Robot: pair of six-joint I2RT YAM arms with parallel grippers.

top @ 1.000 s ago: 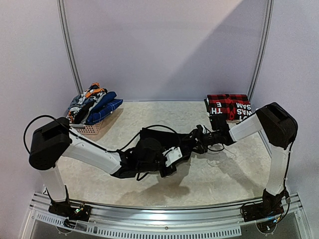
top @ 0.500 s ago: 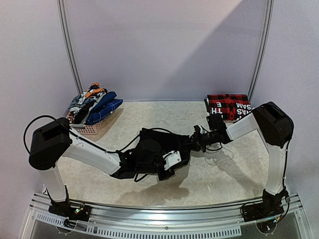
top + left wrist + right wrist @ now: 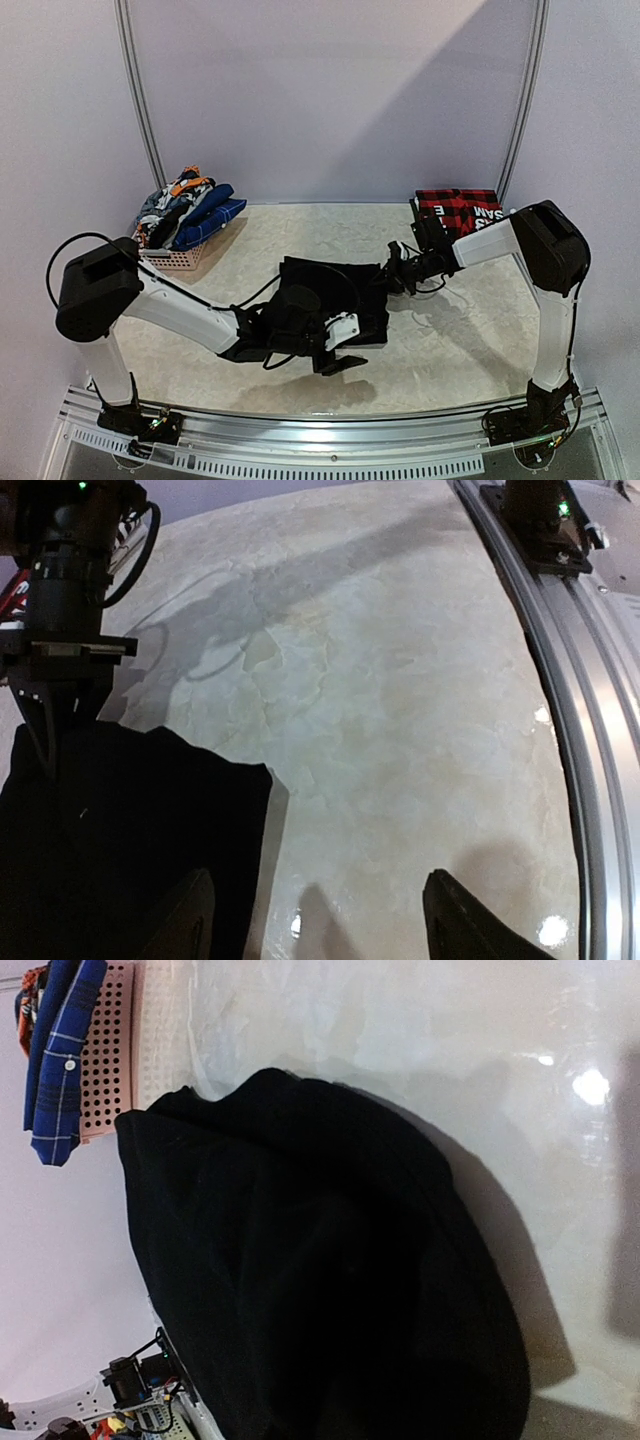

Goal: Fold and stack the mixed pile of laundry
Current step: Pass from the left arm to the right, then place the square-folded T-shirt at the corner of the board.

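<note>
Cloth limp and light, judged prone to sag: black trousers (image 3: 330,295) flat on table (image 3: 470,340), centre; right gripper (image 3: 47,752) apparently pinched shut on their far right edge; left gripper (image 3: 320,880) spread, empty, beside near corner; best gripped at corners.

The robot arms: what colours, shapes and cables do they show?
Left arm and right arm: white tubular links, blocky black shoulder housings, black joints. Thin black cables loop alongside. The left gripper has dark wedge fingers; a green light shows on the right wrist.
</note>
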